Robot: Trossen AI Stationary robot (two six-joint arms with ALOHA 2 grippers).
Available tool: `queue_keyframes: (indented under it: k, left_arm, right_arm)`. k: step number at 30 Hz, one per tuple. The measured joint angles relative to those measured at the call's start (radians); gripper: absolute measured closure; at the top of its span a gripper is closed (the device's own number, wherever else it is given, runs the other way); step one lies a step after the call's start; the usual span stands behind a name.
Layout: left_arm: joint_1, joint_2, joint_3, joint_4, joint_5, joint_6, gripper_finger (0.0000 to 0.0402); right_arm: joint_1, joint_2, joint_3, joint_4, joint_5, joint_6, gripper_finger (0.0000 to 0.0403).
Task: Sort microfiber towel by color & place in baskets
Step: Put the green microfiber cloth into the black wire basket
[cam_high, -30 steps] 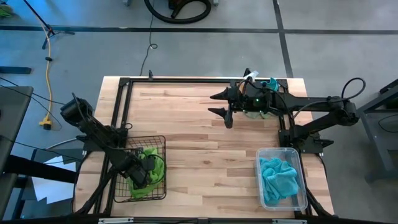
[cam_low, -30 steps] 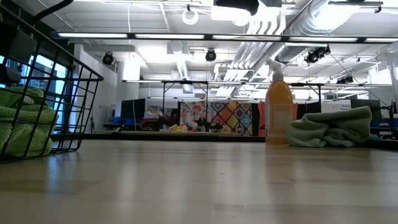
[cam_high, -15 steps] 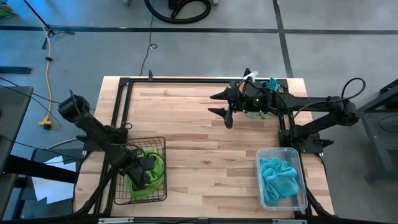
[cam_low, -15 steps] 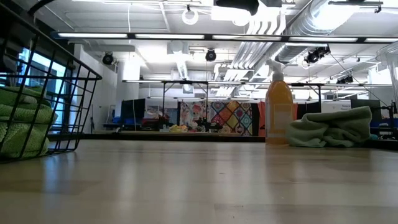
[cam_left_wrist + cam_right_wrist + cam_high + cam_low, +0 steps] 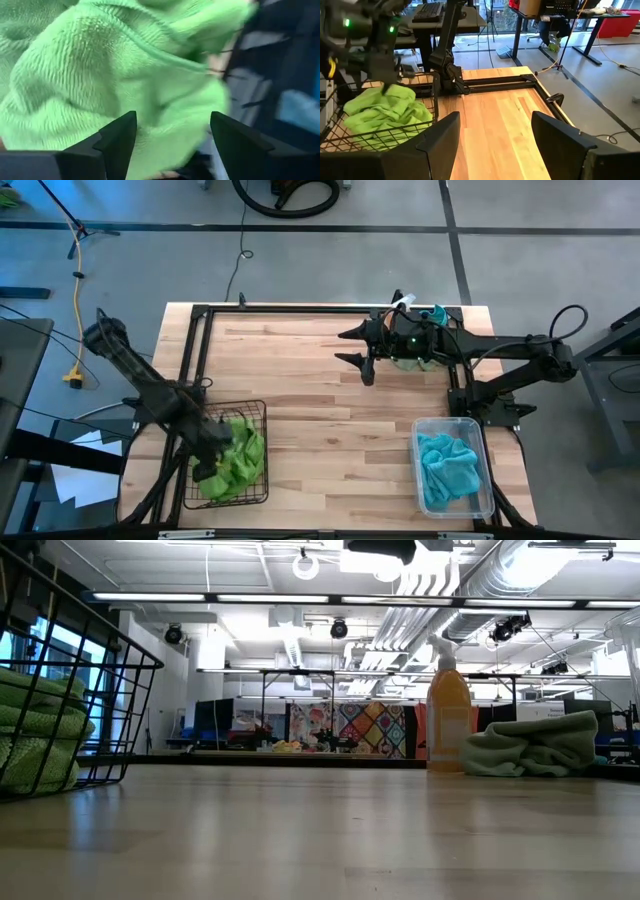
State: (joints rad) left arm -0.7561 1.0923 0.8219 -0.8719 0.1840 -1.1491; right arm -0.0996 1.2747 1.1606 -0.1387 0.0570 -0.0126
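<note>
A black wire basket (image 5: 225, 455) stands at the table's near left with lime green towels (image 5: 240, 465) piled in it; they also show in the low view as green towels (image 5: 40, 740). My left gripper (image 5: 214, 450) hangs open just above that pile, and its wrist view shows the green towel (image 5: 125, 80) beyond its fingers (image 5: 170, 145). The clear plastic basket (image 5: 455, 500) at the near right holds turquoise towels (image 5: 445, 465). My right gripper (image 5: 360, 352) hovers open over the far right of the table. Another pale green towel (image 5: 530, 745) lies on the table beside the orange spray bottle (image 5: 448, 705).
The spray bottle (image 5: 402, 303) stands at the far right edge, partly under my right arm. A black frame (image 5: 300, 308) runs along the table's far and left edges. Bare wood (image 5: 330, 420) lies between the two baskets. The right wrist view shows the wire basket (image 5: 380, 115) across the table.
My left gripper has risen out of the wire basket and drawn back toward the table's left edge, leaving the green towel behind. The towel now lies spread wider over the pile in the basket.
</note>
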Motion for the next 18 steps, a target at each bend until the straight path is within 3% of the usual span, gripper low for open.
queue_keyframes:
  k: [4,7,12,18]
  left_arm:
    - [0.024,-0.149,0.000,0.001,-0.017,-0.083,0.0158]
    - [0.045,-0.242,0.001,0.014,-0.101,-0.114,0.0158]
    - [0.116,-0.342,0.002,0.178,-0.410,-0.019,0.0158]
    - [0.308,-0.339,0.003,0.447,-0.707,0.309,0.0158]
  right_arm:
    - [-0.019,0.000,0.000,0.000,-0.001,0.005,0.0158]
    - [-0.026,0.000,0.000,0.000,-0.008,0.005,0.0158]
    - [-0.025,0.000,0.000,0.000,-0.022,0.009,0.0158]
    - [-0.024,-0.001,0.000,0.001,-0.060,0.029,0.0158]
